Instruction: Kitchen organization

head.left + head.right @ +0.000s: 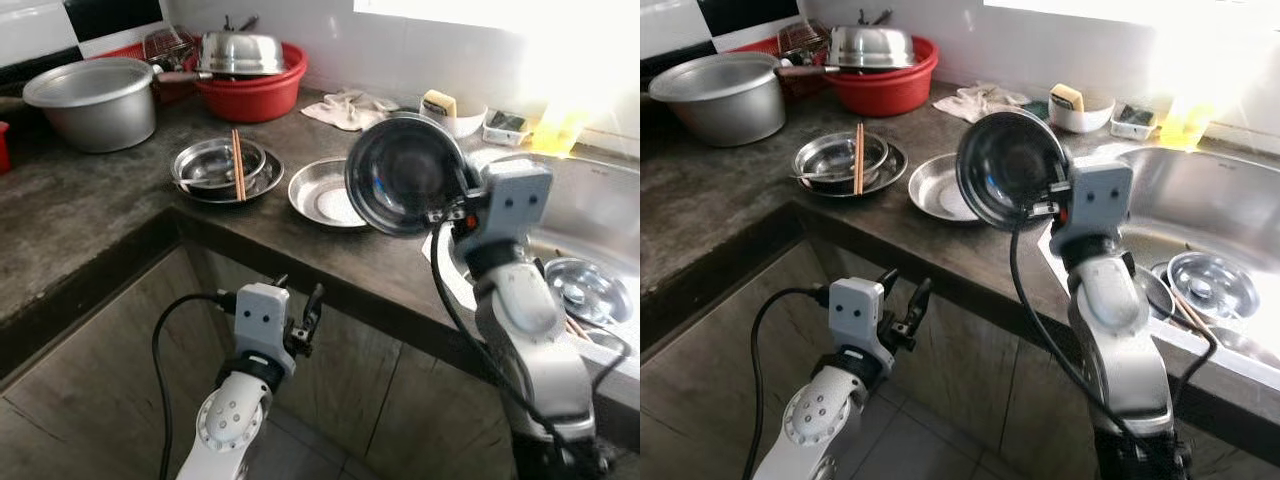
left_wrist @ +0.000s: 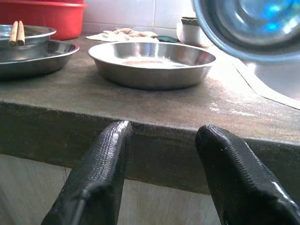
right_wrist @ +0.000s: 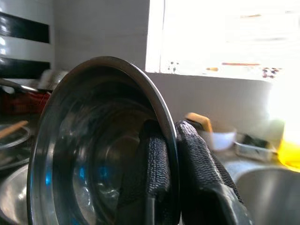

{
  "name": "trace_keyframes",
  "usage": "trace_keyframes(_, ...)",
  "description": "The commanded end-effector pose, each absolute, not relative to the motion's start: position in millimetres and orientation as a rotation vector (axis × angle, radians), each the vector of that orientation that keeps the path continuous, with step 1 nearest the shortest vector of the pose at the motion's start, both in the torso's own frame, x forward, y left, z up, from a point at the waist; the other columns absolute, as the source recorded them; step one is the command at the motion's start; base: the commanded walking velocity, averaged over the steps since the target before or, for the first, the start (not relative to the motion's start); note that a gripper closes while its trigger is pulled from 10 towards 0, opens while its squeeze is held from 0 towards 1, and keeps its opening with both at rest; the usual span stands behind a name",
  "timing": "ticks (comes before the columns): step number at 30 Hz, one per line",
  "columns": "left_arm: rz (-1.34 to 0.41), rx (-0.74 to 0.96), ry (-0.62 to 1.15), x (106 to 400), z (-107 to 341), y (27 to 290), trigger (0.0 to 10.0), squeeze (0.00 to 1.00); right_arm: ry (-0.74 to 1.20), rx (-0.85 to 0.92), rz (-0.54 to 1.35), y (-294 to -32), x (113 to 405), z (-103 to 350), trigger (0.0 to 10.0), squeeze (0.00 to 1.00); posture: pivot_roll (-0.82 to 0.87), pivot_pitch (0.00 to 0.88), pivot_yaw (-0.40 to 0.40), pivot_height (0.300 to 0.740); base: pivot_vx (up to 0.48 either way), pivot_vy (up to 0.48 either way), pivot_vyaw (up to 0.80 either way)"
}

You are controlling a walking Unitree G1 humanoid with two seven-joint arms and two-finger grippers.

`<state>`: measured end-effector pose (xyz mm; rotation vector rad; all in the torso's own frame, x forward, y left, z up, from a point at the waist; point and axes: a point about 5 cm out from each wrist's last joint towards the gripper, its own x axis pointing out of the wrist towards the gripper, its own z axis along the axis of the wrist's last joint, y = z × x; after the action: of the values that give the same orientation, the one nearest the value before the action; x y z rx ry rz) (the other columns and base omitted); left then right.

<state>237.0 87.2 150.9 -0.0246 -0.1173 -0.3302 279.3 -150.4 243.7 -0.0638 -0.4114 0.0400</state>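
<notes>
The right gripper (image 3: 169, 154) pinches the rim of a steel bowl (image 1: 405, 175), held tilted above the counter's (image 1: 90, 200) front edge near the sink (image 1: 1200, 200), while the left gripper (image 1: 300, 315) is held wide open in front of that edge.

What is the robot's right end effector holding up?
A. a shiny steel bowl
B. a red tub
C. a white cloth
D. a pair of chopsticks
A. The right end effector pinches the rim of a shiny steel bowl, one finger inside and one outside, lifting it tilted above the counter beside the sink.
</notes>
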Motion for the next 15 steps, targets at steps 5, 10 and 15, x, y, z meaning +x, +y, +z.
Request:
trace_keyframes(5,-0.339,-0.036,-0.129,240,155,86,10.0,0.0,-0.378,-0.061,0.007,-146,267,238,0.0,0.0,0.04,0.05,0.0,0.74,0.0,0.0,0.0)
trace_keyframes(10,-0.362,-0.036,-0.139,242,157,84,10.0,0.0,-0.361,-0.076,0.009,-144,267,233,0.0,0.0,0.03,0.045,0.001,0.74,0.0,0.259,-0.58)
trace_keyframes(15,-0.364,-0.034,-0.141,243,157,83,10.0,0.0,-0.348,-0.072,-0.004,-143,268,231,0.0,0.0,0.03,0.041,0.002,0.74,0.0,0.48,-0.79)
